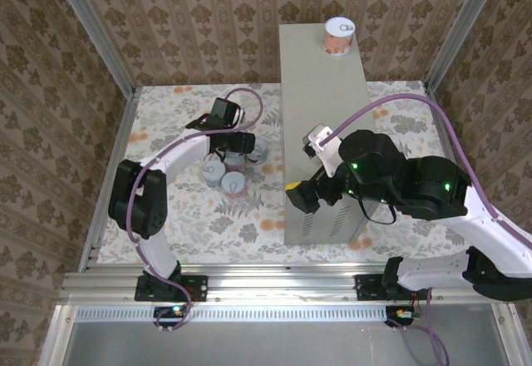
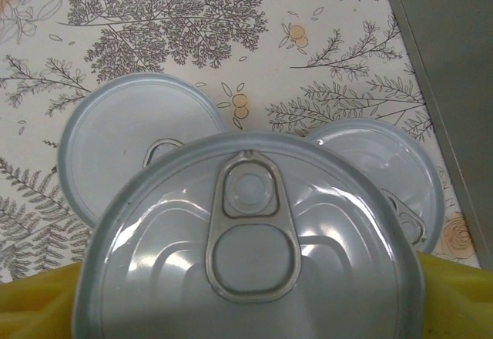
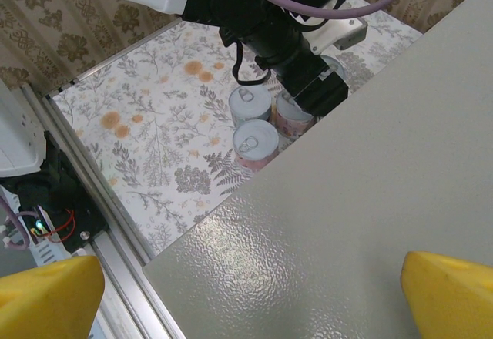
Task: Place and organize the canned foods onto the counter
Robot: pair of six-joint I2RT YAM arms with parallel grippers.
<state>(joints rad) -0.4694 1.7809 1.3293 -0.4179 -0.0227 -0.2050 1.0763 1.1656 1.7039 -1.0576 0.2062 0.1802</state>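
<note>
Leftmost, the left arm (image 1: 137,191) arches out over the floral-patterned surface (image 1: 179,220) to a cluster of canned foods (image 1: 233,180) standing upright there, just left of the worktop; the left end effector (image 1: 238,153) points down at a slant onto the middle tin (image 2: 250,239) of that cluster; seen from the left wrist, that tin's silvery pull-tab lid looms large, with one yellow finger (image 2: 35,304) close against its rim on one side and the other finger close against the opposite side; whether the pads actually press on the tin I cannot tell; around it, a grey-lidded tin (image 1: 214,170) stands at the cluster's left edge, a pinkish-labelled tin (image 1: 235,188) stands nearest the arm bases, just beside its neighbours, and another tin (image 1: 258,150) stands on the side towards the worktop; further right, the worktop (image 1: 324,91), a long, plain light-grey metal box, runs away from the arms; at its far end a lone tin (image 1: 339,37) with a pinkish label stands upright, well apart from the cluster; rightmost, the right end effector (image 3: 248,299) hovers over the near end of the worktop's flat top, close to its left edge; its yellow fingertips (image 3: 451,297) are spread wide over bare grey metal
</note>
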